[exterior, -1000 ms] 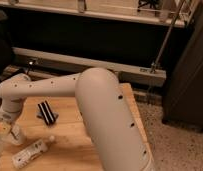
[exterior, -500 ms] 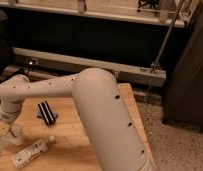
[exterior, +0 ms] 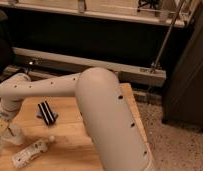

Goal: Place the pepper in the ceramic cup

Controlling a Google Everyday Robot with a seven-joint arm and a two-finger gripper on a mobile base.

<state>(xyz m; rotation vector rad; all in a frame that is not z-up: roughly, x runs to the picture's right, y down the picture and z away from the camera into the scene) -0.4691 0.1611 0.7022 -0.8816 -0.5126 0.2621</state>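
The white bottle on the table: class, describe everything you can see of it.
The white bottle lies on its side on the wooden table, near the front left corner, its narrow neck end pointing right and slightly up. It looks like plastic, with a label whose print is unreadable. It lies just right of the ceramic cup; whether they touch is unclear. The gripper is shut, above the cup, not touching the bottle.

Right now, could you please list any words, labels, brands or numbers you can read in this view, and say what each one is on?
No text can be read.
White bottle, lying on the wooden table: has a label, print too blurred to read.
Black ridged block: no markings visible.
White cup: plain.
Robot arm: dark dots only, no lettering.
Gripper, at the far left above the cup, shut on the pepper: no marking visible.
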